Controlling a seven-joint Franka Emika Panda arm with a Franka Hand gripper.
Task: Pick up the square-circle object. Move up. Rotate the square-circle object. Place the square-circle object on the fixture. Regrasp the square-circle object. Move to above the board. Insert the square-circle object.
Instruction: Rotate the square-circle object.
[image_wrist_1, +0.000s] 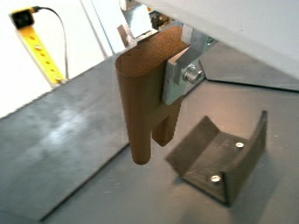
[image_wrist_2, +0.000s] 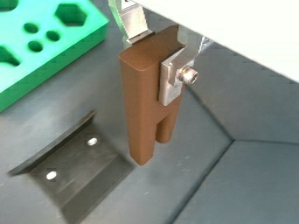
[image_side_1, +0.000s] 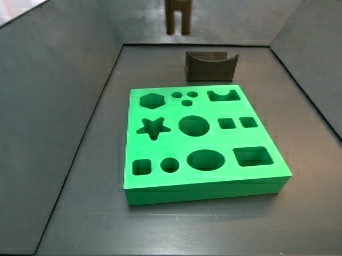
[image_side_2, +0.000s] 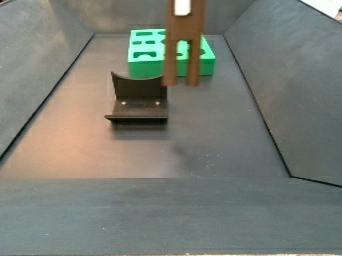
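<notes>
I see a dark grey floor (image_side_2: 201, 150). The green board (image_side_1: 201, 140) lies flat on it, the fixture (image_side_2: 136, 100) just beside; my hand (image_wrist_2: 158, 44) hangs above.

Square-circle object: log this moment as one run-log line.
gripper: shut on square-circle object | object: airborne, prongs down | fixture: empty, below, not touching | board: holes unfilled | step: insert into board, pending
</notes>
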